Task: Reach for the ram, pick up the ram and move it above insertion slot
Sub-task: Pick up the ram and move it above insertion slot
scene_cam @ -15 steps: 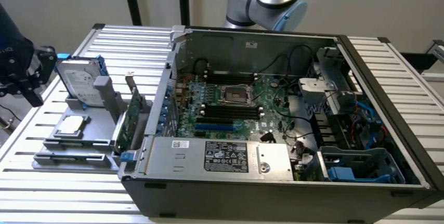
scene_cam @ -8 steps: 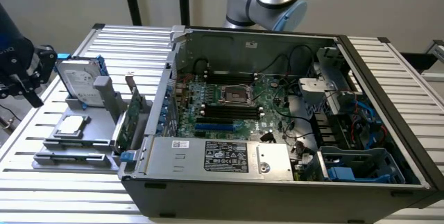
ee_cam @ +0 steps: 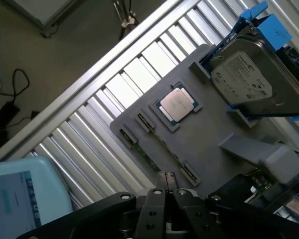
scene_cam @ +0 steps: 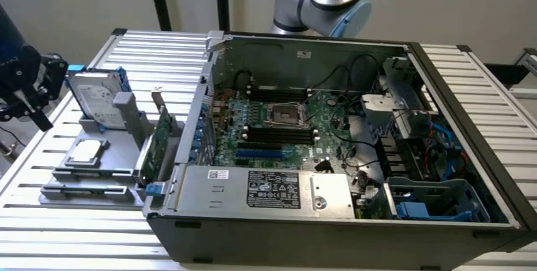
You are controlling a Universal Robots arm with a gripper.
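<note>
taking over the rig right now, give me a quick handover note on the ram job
Gripper: fingers shut, holding nothing, hovering over the grey holder tray beside the open computer case.
Ram: appears as a thin green strip, edge-on in the tray's slot near the processor; untouched.
Done: the reach is partly made, nothing picked up.
Left: ram not yet grasped, lifted or held above the memory slots in the case.
</note>
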